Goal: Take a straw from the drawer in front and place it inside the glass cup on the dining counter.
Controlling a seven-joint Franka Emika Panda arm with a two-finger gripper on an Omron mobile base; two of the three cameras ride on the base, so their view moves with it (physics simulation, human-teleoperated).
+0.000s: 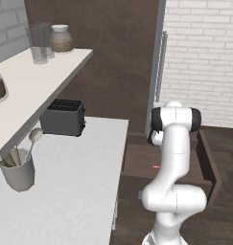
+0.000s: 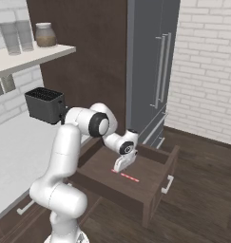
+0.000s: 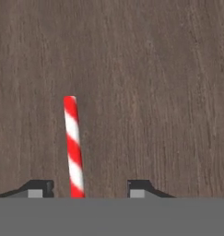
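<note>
the shallow dark brown wooden drawer (image 2: 150, 175) stands pulled open, with the white arm's hand (image 2: 120, 167) lowered into it. the thin red and white striped straw (image 3: 73, 146) lies on the drawer floor between the hand's fingertips (image 3: 38, 188), which stand apart and do not touch it

A rendered domestic kitchen: white worktop (image 1: 75, 182) bearing a black toaster (image 1: 64, 117) and utensil pot (image 1: 18, 173), wall shelf (image 1: 36, 81) with glasses and jar, tall grey refrigerator (image 2: 150, 66), brown cabinetry, white brick walls.
</note>
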